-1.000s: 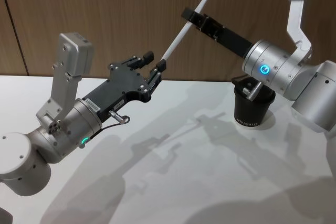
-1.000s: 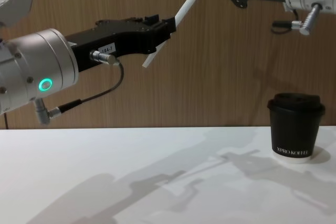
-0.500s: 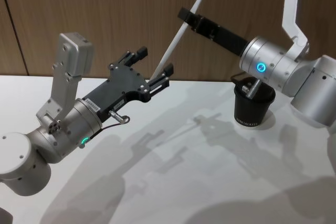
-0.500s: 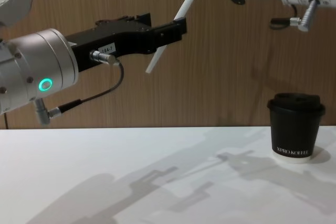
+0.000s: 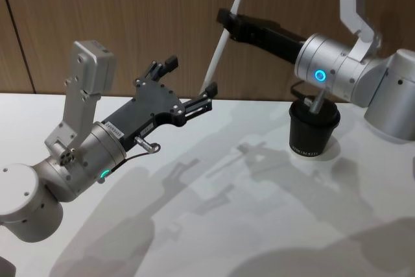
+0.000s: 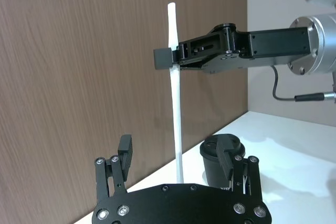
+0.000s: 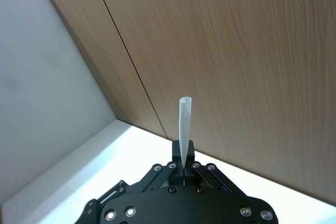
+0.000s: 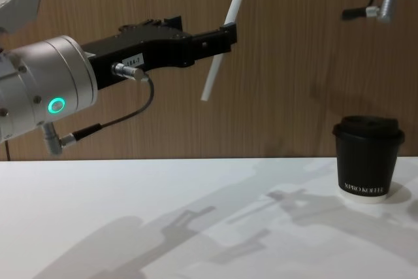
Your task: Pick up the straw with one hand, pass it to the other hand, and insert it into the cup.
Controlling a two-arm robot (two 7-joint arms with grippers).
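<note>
Brown wood panelling (image 5: 130, 17) backs a pale desk (image 5: 227, 225), and above that desk the handover has just gone through. A second ago the left hand (image 5: 189, 77), the one on the green-ringed wrist, was pinched on the lower part of the straw (image 5: 218, 53) while the right hand (image 5: 225, 19) gripped it higher up. Since then the left fingers have spread, and the right arm has tipped the straw nearer to upright. So the pass looks done: the straw hangs from the right hand alone. What is left, as I judge it, is to carry it across to the cup (image 5: 313, 131) and push it in through the lid.

The left hand has its fingers wide apart and holds nothing. In its own wrist view the straw (image 6: 176, 103) stands in the gap between the two fingers and seems to touch neither.

The right hand has its fingers together, clamped on the straw about a third of the way down. A short stub rises above them (image 7: 184, 124) and the longer part slants down below.

The cup sits upright on the desk at the robot's right, lid on, well apart from the straw's lower end (image 8: 212, 76)
</note>
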